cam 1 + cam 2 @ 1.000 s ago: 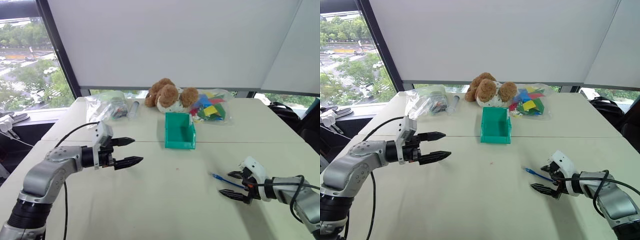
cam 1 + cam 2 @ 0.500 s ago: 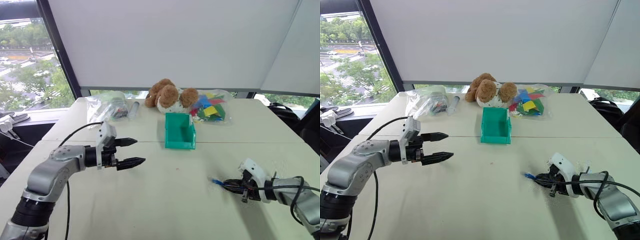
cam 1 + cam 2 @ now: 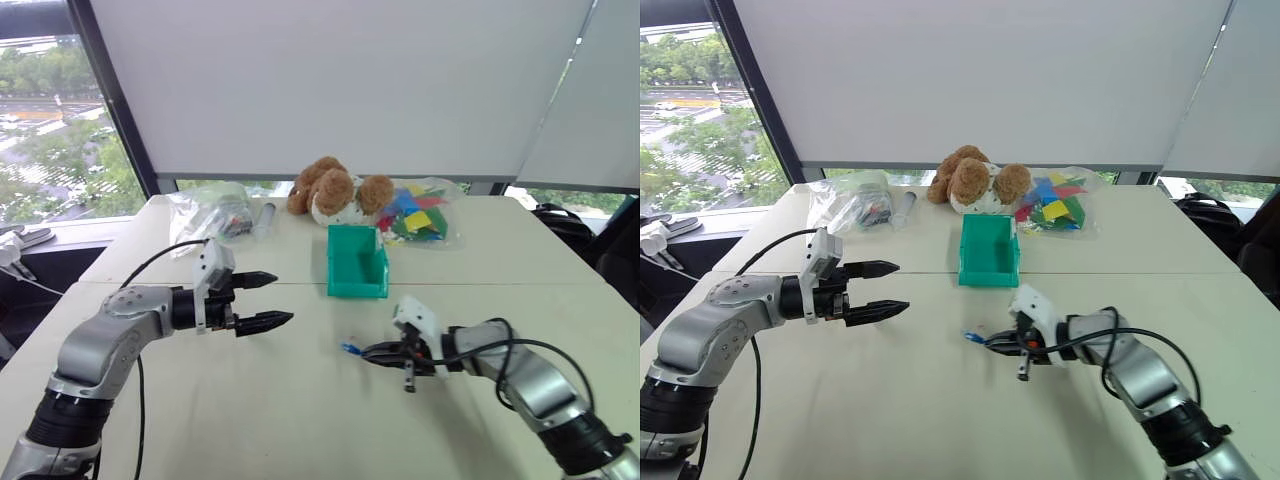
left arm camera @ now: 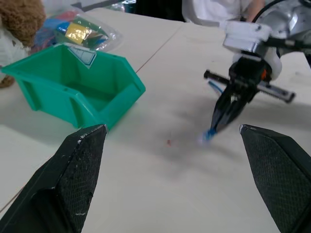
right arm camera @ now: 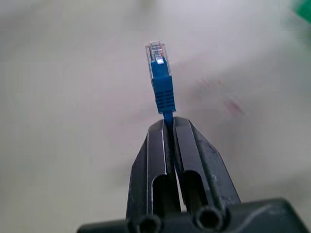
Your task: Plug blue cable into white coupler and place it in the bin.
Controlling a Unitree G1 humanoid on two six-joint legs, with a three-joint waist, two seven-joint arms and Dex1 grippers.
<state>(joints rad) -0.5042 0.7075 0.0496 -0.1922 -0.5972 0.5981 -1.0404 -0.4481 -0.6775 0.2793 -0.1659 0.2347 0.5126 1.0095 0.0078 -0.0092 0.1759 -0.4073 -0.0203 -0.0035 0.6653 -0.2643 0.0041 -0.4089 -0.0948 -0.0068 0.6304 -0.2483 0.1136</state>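
My right gripper (image 3: 372, 353) is shut on the blue cable (image 5: 160, 82) just behind its clear-tipped plug, which sticks out past the fingertips. It holds the plug (image 3: 971, 338) slightly above the table's middle, in front of the teal bin (image 3: 357, 285). Most of the rest of the cable is hidden behind the gripper. To the left, my left gripper (image 3: 281, 298) hovers open and empty, pointing toward the plug (image 4: 210, 133), with the bin (image 4: 53, 97) beyond its fingers. The white coupler is out of view.
Behind the bin at the table's far edge are a brown teddy bear (image 3: 335, 190), a clear bag of coloured pieces (image 3: 420, 215), another clear bag (image 3: 215, 210) and a tube (image 3: 265, 215). A person in white stands behind the right gripper in the left wrist view.
My right gripper shut on the blue cable near the table's right side, then carried its plug end left to the middle, in front of the bin. The left arm stayed put.
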